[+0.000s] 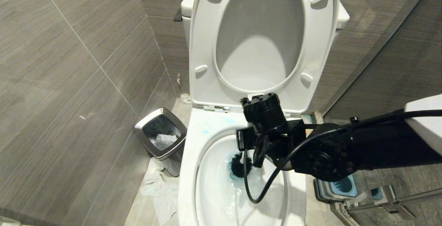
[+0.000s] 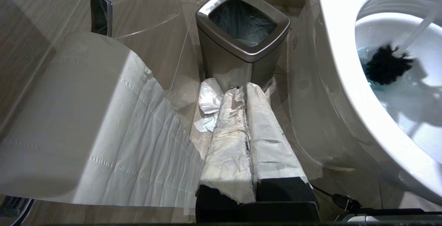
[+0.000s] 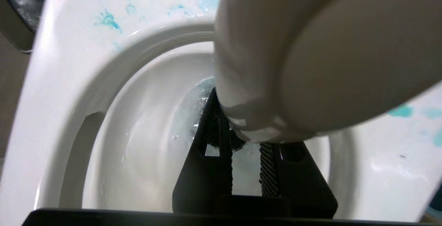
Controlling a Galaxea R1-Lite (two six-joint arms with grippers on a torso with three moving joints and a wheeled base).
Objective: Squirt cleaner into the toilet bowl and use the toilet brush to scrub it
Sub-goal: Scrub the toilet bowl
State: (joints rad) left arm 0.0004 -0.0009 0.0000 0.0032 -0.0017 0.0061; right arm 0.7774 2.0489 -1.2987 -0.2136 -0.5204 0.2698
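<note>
Head view: your right gripper (image 1: 258, 150) hangs over the toilet bowl (image 1: 188, 170), fingers clamped on the toilet brush (image 1: 238, 165) handle. Handle's long axis runs down and away from the fingers; black bristle head sits below them in blue-tinted water. Scrub strokes should follow that axis. Left gripper (image 2: 246, 115) parked beside the bowl, fingers closed, empty.

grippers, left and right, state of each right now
left gripper: shut, holding nothing, beside the toilet.
right gripper: shut on the toilet brush handle, over the toilet bowl.
</note>
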